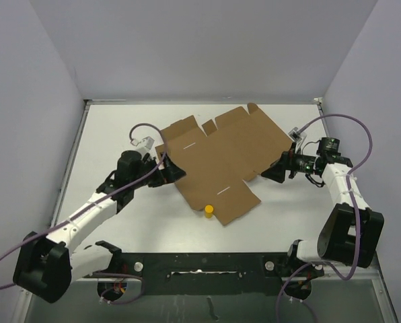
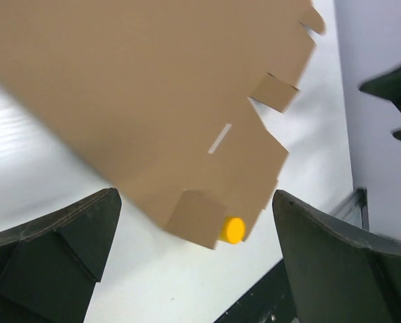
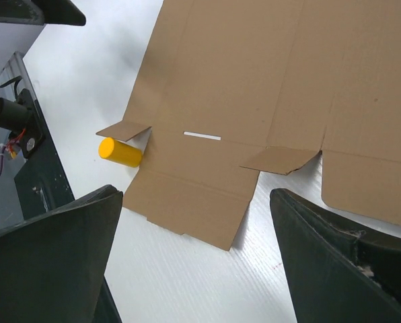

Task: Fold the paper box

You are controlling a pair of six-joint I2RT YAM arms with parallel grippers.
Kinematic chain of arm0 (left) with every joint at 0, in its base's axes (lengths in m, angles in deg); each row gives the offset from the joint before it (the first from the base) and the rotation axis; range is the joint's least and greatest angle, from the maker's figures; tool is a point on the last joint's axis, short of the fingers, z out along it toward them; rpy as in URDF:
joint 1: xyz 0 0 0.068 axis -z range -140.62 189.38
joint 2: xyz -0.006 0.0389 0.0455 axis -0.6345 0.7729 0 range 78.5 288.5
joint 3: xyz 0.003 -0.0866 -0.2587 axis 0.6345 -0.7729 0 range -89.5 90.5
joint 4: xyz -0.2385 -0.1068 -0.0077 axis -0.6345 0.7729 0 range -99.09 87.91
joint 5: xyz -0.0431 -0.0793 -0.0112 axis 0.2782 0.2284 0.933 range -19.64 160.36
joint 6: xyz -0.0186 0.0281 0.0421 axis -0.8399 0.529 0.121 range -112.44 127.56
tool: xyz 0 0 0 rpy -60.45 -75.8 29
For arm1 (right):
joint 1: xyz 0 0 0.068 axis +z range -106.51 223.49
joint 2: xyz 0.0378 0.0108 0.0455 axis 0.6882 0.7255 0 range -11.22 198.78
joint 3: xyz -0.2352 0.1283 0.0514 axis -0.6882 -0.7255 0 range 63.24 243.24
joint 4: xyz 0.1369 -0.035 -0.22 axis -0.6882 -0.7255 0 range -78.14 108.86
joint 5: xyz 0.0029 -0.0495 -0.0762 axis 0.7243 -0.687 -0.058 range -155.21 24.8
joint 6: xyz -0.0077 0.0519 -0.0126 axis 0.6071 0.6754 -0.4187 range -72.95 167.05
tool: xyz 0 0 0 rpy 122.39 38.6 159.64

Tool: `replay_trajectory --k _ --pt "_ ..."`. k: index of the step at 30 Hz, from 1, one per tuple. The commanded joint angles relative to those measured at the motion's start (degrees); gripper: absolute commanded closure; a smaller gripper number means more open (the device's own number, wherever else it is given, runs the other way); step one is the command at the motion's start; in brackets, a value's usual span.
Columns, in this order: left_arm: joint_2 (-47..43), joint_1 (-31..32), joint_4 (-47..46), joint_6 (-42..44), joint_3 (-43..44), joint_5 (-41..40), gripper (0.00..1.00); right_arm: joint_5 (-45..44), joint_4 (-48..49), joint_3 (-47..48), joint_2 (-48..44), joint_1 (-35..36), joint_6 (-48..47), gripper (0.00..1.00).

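Note:
The paper box [image 1: 221,158] lies unfolded on the white table as a flat brown die-cut sheet with small flaps and a slot. My left gripper [image 1: 168,169] is at the sheet's left edge. In the left wrist view it [image 2: 195,202] is open, and the sheet [image 2: 153,101] shows blurred ahead of the jaws, with nothing pinched. My right gripper [image 1: 276,169] is at the sheet's right side. In the right wrist view it [image 3: 195,202] stands open over bare table just short of a flap [image 3: 187,198] of the sheet.
A small yellow cylinder [image 1: 208,210] lies against the sheet's near edge and also shows in the left wrist view [image 2: 233,229] and the right wrist view [image 3: 120,151]. The black base rail [image 1: 200,266] runs along the near edge. Grey walls enclose the table on its other sides.

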Motion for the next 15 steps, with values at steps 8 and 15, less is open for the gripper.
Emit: replay_trajectory --k 8,15 --pt "5.27 -10.05 -11.58 -13.57 -7.90 4.71 0.05 0.64 0.04 2.23 1.52 0.35 -1.37 0.03" --pt "17.91 -10.69 -20.02 -16.72 -7.13 -0.68 0.22 0.60 0.41 2.14 2.15 0.45 -0.75 0.03"
